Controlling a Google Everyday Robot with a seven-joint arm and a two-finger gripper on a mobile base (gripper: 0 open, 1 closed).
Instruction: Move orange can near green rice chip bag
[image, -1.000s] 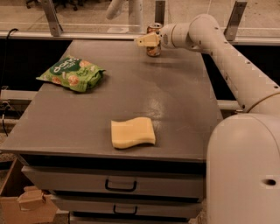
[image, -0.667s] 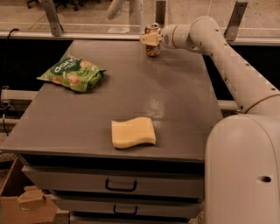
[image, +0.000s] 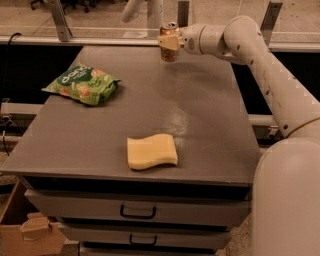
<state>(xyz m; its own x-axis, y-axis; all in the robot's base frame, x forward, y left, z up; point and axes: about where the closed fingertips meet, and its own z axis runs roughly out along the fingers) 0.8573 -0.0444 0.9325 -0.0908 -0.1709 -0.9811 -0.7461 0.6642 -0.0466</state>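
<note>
The orange can (image: 170, 54) is upright at the far edge of the grey table (image: 205, 110), right of centre. My gripper (image: 168, 42) reaches in from the right and is shut on the can's middle, its pale fingers (image: 164, 42) wrapped around the can. The can seems held just above the tabletop. The green rice chip bag (image: 82, 84) lies flat at the table's left side, well to the left of the can and nearer the front.
A yellow sponge (image: 151, 151) lies near the table's front edge, in the middle. My white arm (image: 270, 75) spans the table's right side. Drawers with handles (image: 137, 212) sit below the top. A cardboard box (image: 30, 232) stands on the floor at lower left.
The gripper with the can has shifted a little to the left and slightly up along the far edge. The bag and sponge have not moved.
</note>
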